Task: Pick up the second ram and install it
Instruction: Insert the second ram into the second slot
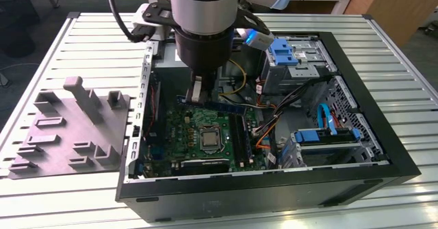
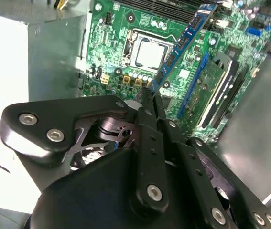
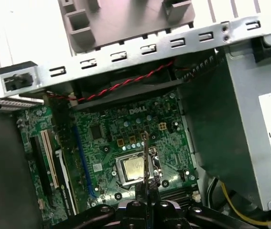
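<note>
My gripper (image 1: 196,96) hangs inside the open computer case (image 1: 383,152), above the green motherboard (image 1: 195,131). It is shut on one end of the second ram (image 1: 220,106), a thin dark blue strip with black chips held level over the board. In the second wrist view the second ram (image 2: 182,44) juts out from the black fingertips (image 2: 145,98) past the right side of the CPU socket (image 2: 149,53). In the first wrist view the second ram (image 3: 146,157) appears edge-on as a thin line rising from the gripper (image 3: 146,200). The black slot rails (image 1: 237,132) lie below, with a green module (image 2: 212,88) seated in one.
A grey moulded tray (image 1: 68,131) sits on the slatted table at the exterior view's left of the case. Inside the case are drive bays with blue clips (image 1: 282,52), orange and blue cables (image 1: 267,136), and a grey power supply (image 3: 254,124).
</note>
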Robot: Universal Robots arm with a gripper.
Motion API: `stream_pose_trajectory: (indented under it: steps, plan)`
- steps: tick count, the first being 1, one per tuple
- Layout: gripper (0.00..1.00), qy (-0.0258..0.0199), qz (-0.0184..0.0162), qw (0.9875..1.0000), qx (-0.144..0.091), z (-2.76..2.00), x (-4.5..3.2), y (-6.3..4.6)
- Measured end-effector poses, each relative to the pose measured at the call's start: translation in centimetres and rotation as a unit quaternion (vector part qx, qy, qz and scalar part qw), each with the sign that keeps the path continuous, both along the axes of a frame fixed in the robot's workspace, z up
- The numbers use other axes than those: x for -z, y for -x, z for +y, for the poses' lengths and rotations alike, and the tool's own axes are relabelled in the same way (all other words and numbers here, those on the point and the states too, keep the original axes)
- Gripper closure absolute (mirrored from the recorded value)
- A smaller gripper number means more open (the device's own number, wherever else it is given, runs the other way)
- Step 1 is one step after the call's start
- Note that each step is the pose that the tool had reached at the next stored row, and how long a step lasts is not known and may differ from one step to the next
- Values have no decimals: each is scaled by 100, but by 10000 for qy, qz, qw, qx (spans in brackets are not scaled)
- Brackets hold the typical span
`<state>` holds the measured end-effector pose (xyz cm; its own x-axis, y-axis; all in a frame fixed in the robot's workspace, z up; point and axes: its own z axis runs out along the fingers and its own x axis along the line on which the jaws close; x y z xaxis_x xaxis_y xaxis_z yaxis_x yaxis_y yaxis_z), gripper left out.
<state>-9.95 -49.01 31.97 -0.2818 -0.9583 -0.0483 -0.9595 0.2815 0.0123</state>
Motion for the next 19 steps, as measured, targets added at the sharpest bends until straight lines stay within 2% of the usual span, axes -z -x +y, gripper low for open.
stream_pose_trajectory:
  steps: [5, 8, 10, 14, 19]
  plan:
    - [86, 0, 0, 9990, 457, 0, 8, 0]
    - [86, 0, 0, 9974, 726, 0, 13, 0]
    - [86, 0, 0, 9958, 914, 0, 17, 0]
    - [86, 0, 0, 9919, 1269, 0, 22, 0]
    - [86, 0, 0, 9851, 1722, 0, 29, 0]
